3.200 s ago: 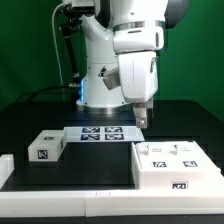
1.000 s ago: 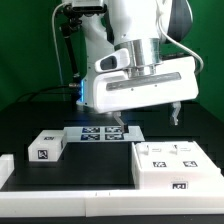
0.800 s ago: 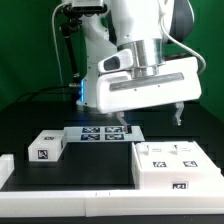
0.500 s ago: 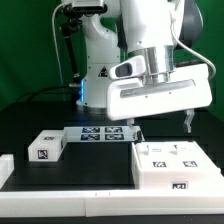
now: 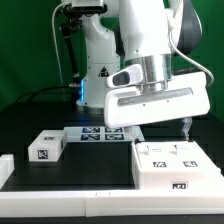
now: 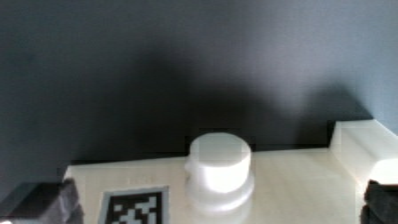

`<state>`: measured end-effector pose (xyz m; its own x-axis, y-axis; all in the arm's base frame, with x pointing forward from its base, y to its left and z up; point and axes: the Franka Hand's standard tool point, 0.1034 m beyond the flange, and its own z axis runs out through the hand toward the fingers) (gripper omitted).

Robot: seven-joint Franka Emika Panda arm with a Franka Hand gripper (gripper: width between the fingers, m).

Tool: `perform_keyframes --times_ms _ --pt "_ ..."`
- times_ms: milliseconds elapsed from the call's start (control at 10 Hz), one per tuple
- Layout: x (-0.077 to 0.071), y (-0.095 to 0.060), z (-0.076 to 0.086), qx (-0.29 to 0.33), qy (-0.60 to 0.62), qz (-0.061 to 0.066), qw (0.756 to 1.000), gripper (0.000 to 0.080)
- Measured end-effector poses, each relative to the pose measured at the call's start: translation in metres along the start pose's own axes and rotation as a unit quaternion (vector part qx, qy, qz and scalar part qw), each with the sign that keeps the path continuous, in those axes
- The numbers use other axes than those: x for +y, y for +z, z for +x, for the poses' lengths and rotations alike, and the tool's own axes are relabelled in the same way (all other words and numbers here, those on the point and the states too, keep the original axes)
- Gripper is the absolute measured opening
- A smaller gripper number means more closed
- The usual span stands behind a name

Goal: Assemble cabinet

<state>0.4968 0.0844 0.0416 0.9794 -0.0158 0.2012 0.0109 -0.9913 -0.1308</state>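
The cabinet body [image 5: 175, 166], a large white box with several black-and-white tags on top and front, lies on the black table at the exterior view's right. A smaller white tagged block [image 5: 45, 147] lies at the exterior view's left. My gripper [image 5: 158, 130] hangs just above the body's far edge, open wide and empty, with one finger on each side. In the wrist view the gripper [image 6: 208, 202] straddles a white round peg [image 6: 221, 168] on the body's top. A tag [image 6: 134, 208] lies beside the peg. Dark fingertips [image 6: 36, 205] show at the frame corners.
The marker board [image 5: 100, 133] lies flat between the block and the body. A white rail [image 5: 70, 196] runs along the table's front edge, with a raised end at the exterior view's left. The robot base [image 5: 95, 70] and its cables stand behind.
My gripper has turned broadside, moved toward the exterior view's right and come down over the cabinet body's far edge. The parts on the table have not moved.
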Motion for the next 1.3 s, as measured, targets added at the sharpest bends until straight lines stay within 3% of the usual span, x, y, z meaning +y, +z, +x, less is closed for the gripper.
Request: perform_keyframes --times_ms 300,600,900,1200,1300 --pt "0.004 0.003 -0.004 -0.003 0.005 -0.002 1.0 0.0797" --pt "0.021 0.027 -0.01 0.0 0.021 -0.008 1.0 0.0797" --pt "0.007 0.032 -0.009 -0.002 0.017 -0.004 1.0 0.0797" --pt "0.006 0.034 -0.007 -0.001 0.014 -0.003 1.0 0.0797" --pt "0.006 0.035 -0.006 -0.001 0.014 -0.003 1.0 0.0712"
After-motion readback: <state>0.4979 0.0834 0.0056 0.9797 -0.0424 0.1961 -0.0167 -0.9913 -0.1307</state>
